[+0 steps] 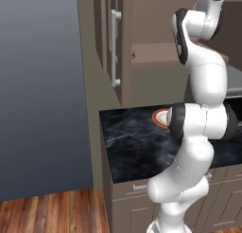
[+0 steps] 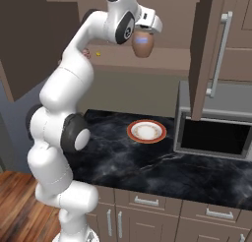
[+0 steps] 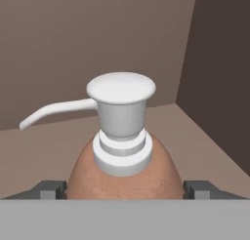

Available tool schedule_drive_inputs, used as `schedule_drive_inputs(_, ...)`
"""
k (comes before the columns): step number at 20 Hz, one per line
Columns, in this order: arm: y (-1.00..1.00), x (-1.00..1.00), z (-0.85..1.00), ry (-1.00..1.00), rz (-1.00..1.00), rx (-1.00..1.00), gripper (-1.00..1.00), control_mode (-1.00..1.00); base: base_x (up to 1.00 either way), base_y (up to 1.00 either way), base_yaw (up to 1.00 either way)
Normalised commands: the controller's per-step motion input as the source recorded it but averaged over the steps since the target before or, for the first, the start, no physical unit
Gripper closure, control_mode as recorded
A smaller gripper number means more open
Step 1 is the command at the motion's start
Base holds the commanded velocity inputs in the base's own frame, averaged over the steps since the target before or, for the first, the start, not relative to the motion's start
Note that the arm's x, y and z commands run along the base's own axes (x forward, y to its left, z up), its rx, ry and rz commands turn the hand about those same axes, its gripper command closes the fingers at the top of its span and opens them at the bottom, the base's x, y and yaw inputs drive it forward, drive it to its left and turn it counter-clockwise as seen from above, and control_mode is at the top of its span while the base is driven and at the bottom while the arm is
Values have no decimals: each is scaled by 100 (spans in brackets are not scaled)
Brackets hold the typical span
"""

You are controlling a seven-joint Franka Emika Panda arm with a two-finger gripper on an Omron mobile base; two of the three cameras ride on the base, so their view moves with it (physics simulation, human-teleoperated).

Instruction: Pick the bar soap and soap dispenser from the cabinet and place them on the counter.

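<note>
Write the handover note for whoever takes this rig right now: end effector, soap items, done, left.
End effector: fingers spread wide on either side of the soap dispenser's brown body, up in the open cabinet. Contact cannot be confirmed, so treat the grip as not secured.
Soap dispenser: on the cabinet shelf, upright, pump top facing the hand camera.
Bar soap: small orange block further left on the same shelf, untouched.
Counter: holds a plate; neither soap item is there.
Done: approach to the dispenser.
Left: close, lift out, set on counter; then fetch the bar soap.
</note>
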Motion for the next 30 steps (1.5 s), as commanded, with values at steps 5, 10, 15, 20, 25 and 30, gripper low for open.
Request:
schedule_drive_inputs(5,0,-45,0,0,0,0,100,-100,0,0,0)
schedule_drive_inputs(10,0,-50,0,0,0,0,100,-100,0,0,0)
schedule_drive_inputs(15,0,-57,0,0,0,2,100,-100,0,0,0)
schedule_drive_inputs(20,2,-68,0,0,0,1,100,-100,0,0,0)
schedule_drive_inputs(25,3,-68,0,0,0,0,100,-100,0,0,0)
schedule_drive_inputs(30,3,-71,-1,0,0,1,100,-100,0,0,0)
